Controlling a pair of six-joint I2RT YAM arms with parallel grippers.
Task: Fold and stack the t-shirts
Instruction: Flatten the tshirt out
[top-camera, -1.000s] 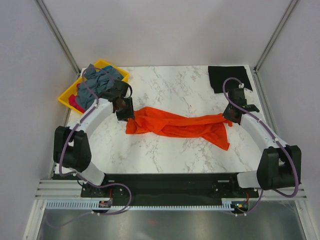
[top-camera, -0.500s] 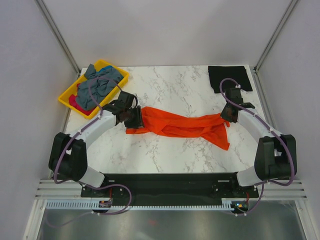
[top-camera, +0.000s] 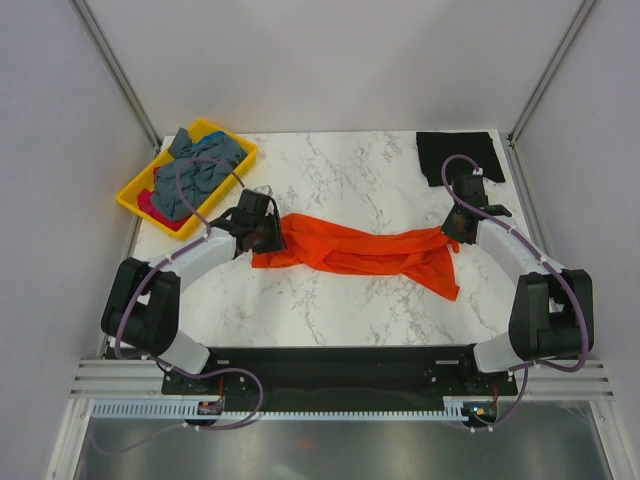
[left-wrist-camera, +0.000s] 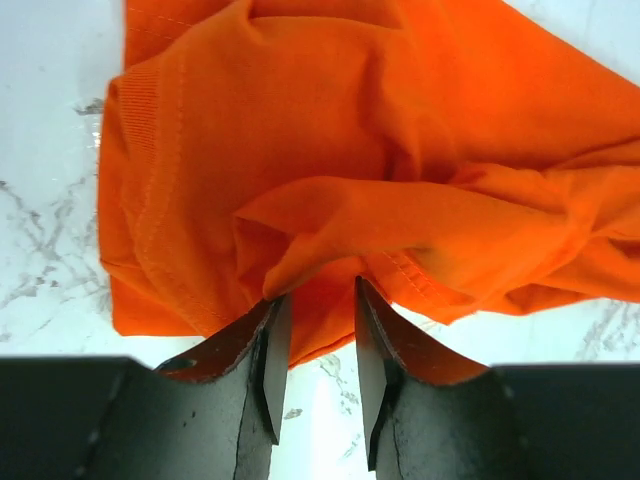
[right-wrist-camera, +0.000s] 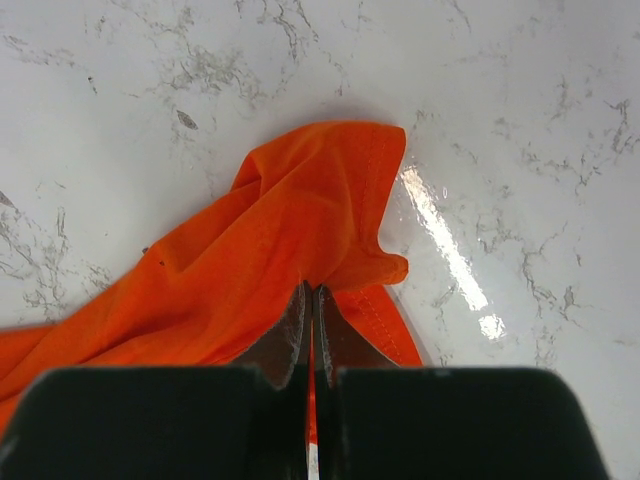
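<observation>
Orange shirt (top-camera: 355, 250) lies bunched across mid-table (top-camera: 340, 170), bare tabletop showing beyond it and nearer. Right gripper (right-wrist-camera: 311, 300) pinches its right edge, jaws closed on cloth. Left gripper (left-wrist-camera: 315, 300) has its jaws narrowly apart, straddling the left hem fold.

Brightly, evenly lit from above; soft, faint shadows; sharp throughout; one white glare streak on the table (right-wrist-camera: 447, 243).

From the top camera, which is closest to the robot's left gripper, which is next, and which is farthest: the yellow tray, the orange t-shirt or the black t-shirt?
Starting from the left gripper:
1. orange t-shirt: right at its fingertips, in the middle of the table.
2. yellow tray: in the back left corner.
3. black t-shirt: far across, in the back right corner.
</observation>
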